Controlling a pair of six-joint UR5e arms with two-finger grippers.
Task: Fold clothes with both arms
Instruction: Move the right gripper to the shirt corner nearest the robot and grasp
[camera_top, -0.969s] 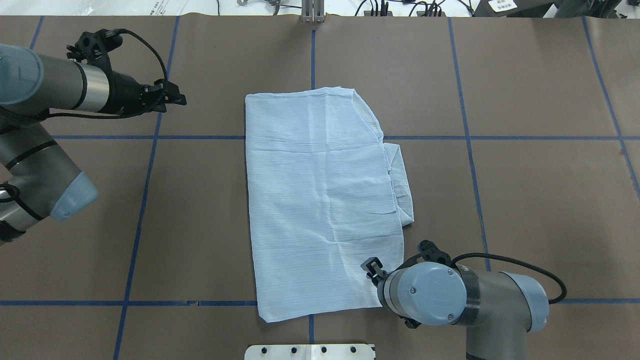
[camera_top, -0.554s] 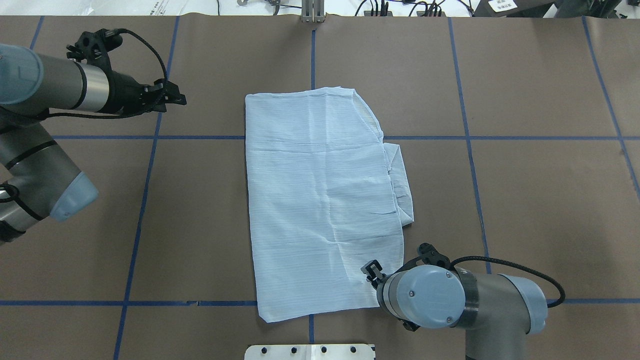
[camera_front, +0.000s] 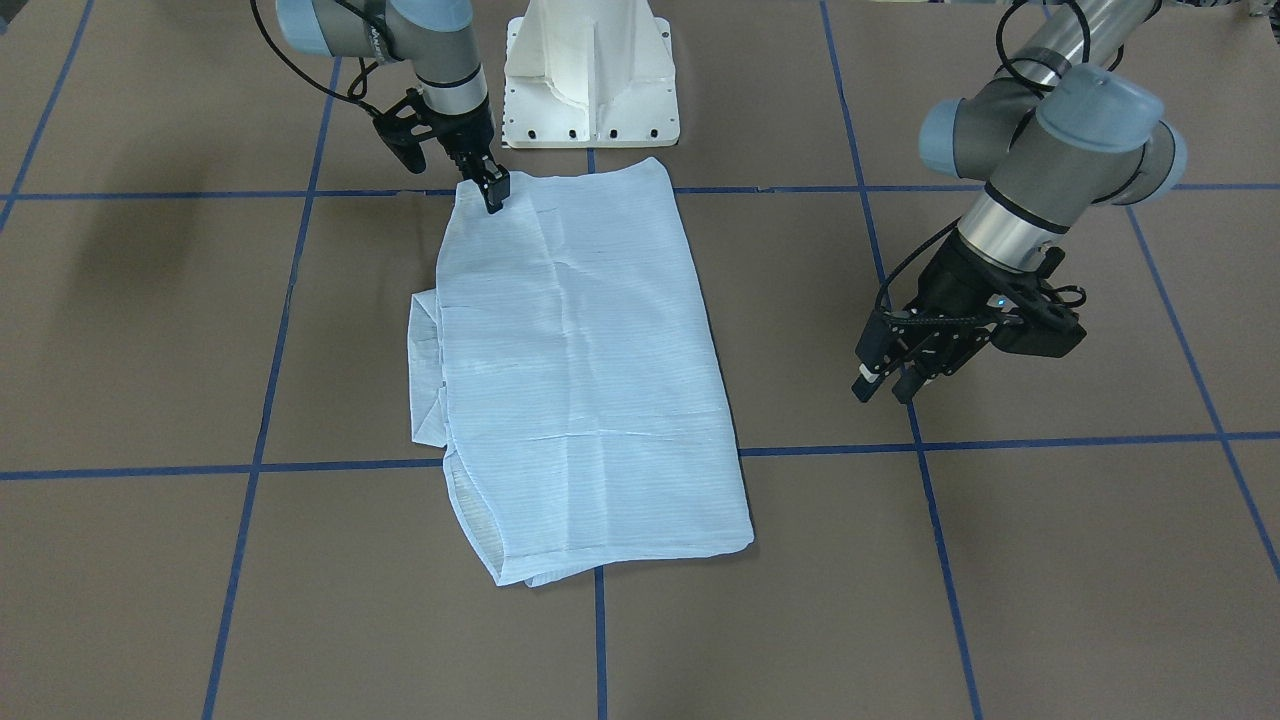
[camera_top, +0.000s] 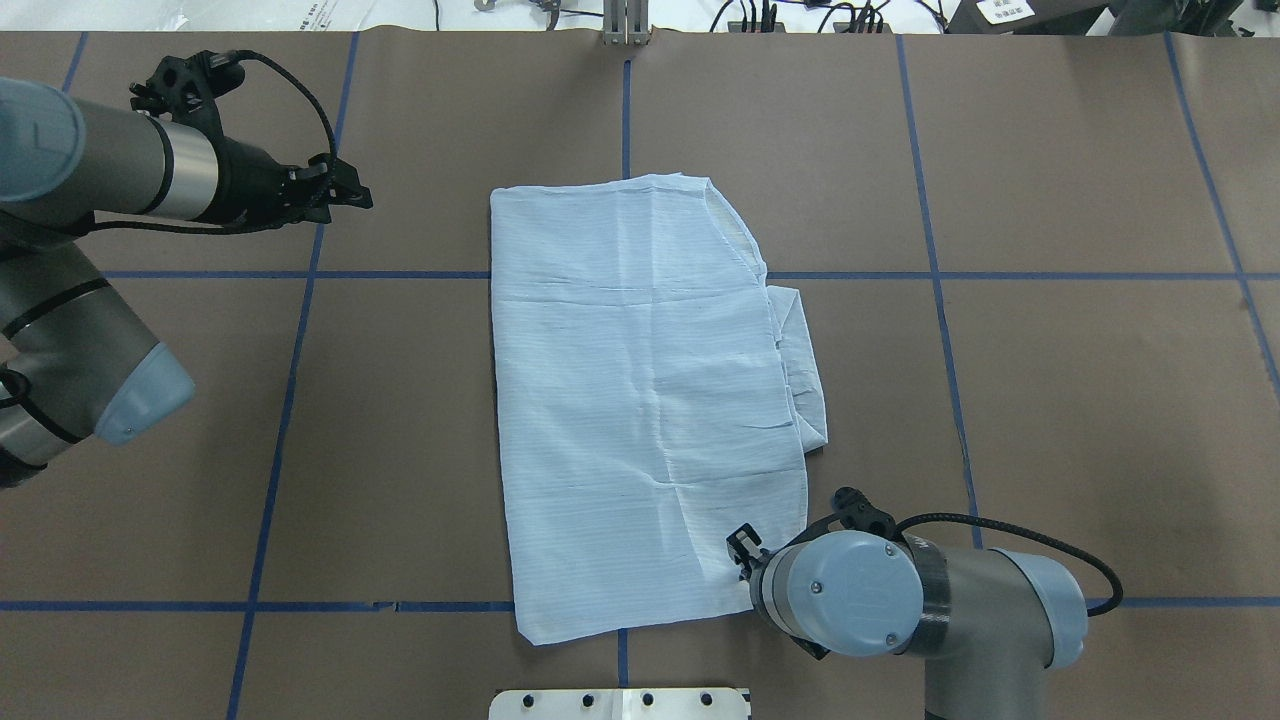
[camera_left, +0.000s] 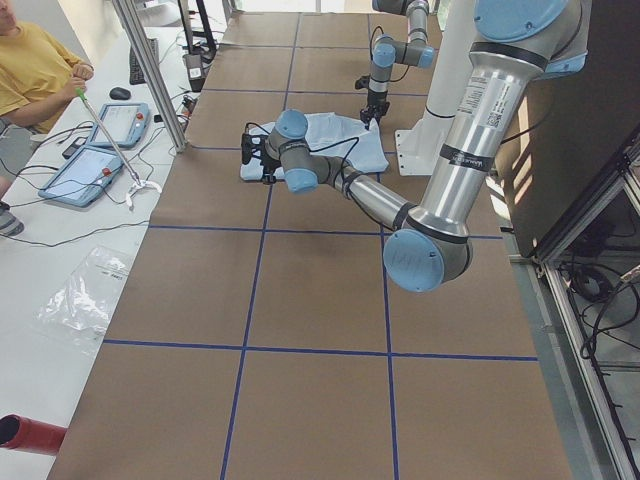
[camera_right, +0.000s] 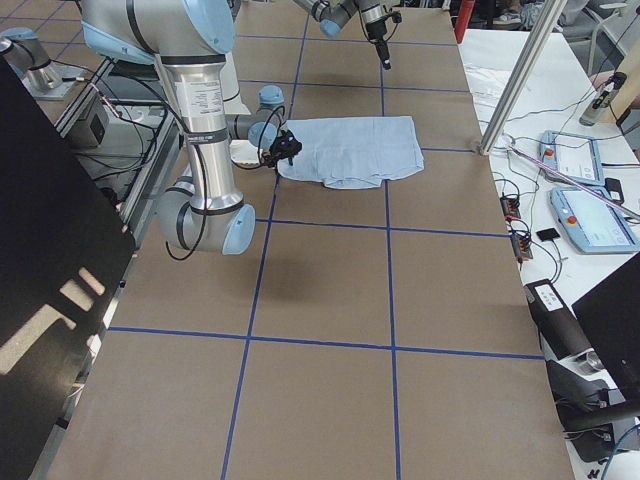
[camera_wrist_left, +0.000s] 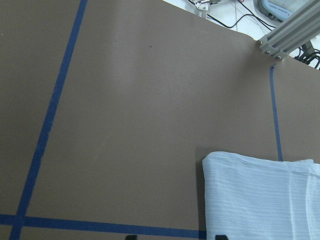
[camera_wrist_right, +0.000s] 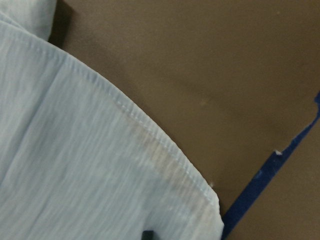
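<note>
Thin pale-blue, finely striped shirt (camera_top: 640, 400), folded into a creased rectangle, lies flat mid-table on matte brown paper (camera_top: 1080, 420). Right gripper (camera_front: 492, 192) is at its stitched-hem corner, can't tell if clamped. Left gripper (camera_front: 880, 388) has fingers apart, well aside.

Both arms are the same build: fat grey metal tubes with rounded light-blue caps on the joints. On the right arm (camera_top: 960, 610) you can see little screws (camera_top: 816, 587) set in one cap. The left arm (camera_top: 110, 180) has a shiny silver ring before its black wrist part, plus a printed label (camera_left: 491, 105) too small to read. A black braided cable (camera_top: 1040, 545) loops off each wrist. The left gripper (camera_front: 882, 392) and right gripper (camera_front: 495, 200) are all black, with two skinny fingers each. The pedestal base (camera_front: 590, 80) is white, with bolt holes along its foot.
</note>
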